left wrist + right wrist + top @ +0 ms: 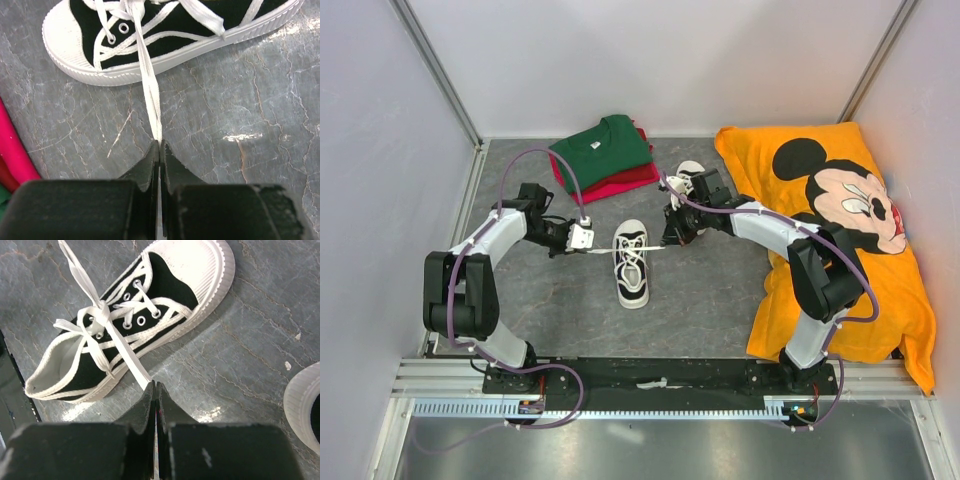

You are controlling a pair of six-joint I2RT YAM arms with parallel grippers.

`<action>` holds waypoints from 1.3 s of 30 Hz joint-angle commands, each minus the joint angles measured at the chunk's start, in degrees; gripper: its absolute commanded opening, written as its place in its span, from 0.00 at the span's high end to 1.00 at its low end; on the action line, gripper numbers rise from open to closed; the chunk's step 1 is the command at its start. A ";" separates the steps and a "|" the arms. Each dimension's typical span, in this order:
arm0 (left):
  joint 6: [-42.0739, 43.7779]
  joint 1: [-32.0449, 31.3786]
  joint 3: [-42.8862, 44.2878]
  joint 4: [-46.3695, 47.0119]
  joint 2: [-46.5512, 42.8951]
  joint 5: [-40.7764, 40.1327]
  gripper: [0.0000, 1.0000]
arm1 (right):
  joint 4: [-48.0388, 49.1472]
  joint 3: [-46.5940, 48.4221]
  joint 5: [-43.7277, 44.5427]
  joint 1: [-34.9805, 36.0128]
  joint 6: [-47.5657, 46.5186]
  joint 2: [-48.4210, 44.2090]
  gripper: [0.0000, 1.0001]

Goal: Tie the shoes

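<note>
Centrally, on the grey table (720, 290): one shoe (631, 263), toe pointing away from the arm bases. Left gripper (159, 145), clamped on one lace end (150, 95); right gripper (154, 385), clamped on the other lace end (136, 366). Farther: second shoe (690, 172), behind the right gripper. Farthest: folded green shirt (603, 147).

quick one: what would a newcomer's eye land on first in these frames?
The bright orange Mickey Mouse blanket covering the right side of the table. Then the black shoe at centre, with the left pincer and right pincer each shut on one of its white laces, stretched out to opposite sides. Folded green and red shirts lie at the far edge.
</note>
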 commanded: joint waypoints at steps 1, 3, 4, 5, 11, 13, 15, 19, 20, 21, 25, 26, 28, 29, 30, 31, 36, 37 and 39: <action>1.93 1.15 -0.35 0.55 -1.68 -1.86 0.98 | -1.83 -0.88 1.76 -1.22 -3.48 -1.93 1.00; 1.93 1.24 -0.53 0.90 -1.51 -1.86 0.99 | -2.35 -0.88 1.84 -1.58 -4.00 -1.93 1.00; 1.93 1.24 -0.62 1.25 -1.42 -1.94 0.98 | -2.88 -0.79 1.84 -1.75 -4.62 -2.02 1.00; 1.84 1.24 -0.70 1.34 -1.33 -1.95 0.98 | -3.06 -0.88 1.76 -1.93 -4.97 -2.10 1.00; 1.75 1.24 -0.53 1.87 -0.80 -1.42 0.98 | -3.32 -0.53 -0.26 -1.93 -5.33 -1.76 1.00; 1.75 1.15 -0.53 2.04 -0.63 -1.24 0.98 | -3.33 -0.18 -0.79 -1.84 -5.33 -1.49 1.00; 1.40 1.15 -0.53 2.22 -0.54 -1.33 0.98 | -3.59 -0.18 -0.97 -1.75 -5.67 -1.49 1.00; 1.22 1.24 -0.97 2.22 -0.71 -2.82 0.98 | -4.90 -0.96 0.08 -1.84 -7.17 -1.75 1.00; 1.31 1.24 -1.40 2.22 -0.71 -3.00 0.99 | -4.91 -1.23 0.43 -1.84 -7.34 -1.84 1.00; 1.31 1.33 -1.41 2.22 -0.71 -2.83 0.98 | -4.99 -1.67 0.61 -1.84 -7.61 -1.93 1.00; 0.87 1.33 -1.41 2.39 -0.19 -3.26 0.99 | -5.08 -2.02 1.58 -2.37 -8.40 -1.49 1.00; 0.78 1.41 -1.41 2.48 -0.01 -3.44 0.98 | -5.00 -2.20 1.75 -2.63 -8.58 -1.32 1.00; 0.70 1.50 -1.41 2.66 0.08 -3.70 0.98 | -5.08 -2.28 2.11 -3.07 -8.93 -1.40 1.00; 0.78 1.50 -1.41 2.75 0.16 -3.79 0.99 | -5.00 -2.46 2.19 -3.16 -9.10 -1.40 1.00; 0.78 1.50 -1.41 2.75 0.08 -4.05 0.98 | -4.99 -2.46 2.28 -3.33 -9.19 -1.40 1.00; 0.78 1.59 -1.41 2.75 0.25 -4.14 0.98 | -4.99 -2.63 2.46 -3.51 -9.45 -1.40 1.00; 0.78 1.59 -1.50 2.92 1.04 -5.02 0.98 | -4.91 -3.16 2.81 -3.95 -9.98 -1.40 1.00; 0.78 1.68 -1.50 3.01 1.22 -5.11 0.98 | -4.91 -3.25 2.98 -4.04 -10.07 -1.40 1.00; 0.78 1.68 -1.41 3.10 1.39 -5.46 0.98 | -4.91 -3.25 3.07 -4.13 -10.33 -1.23 1.00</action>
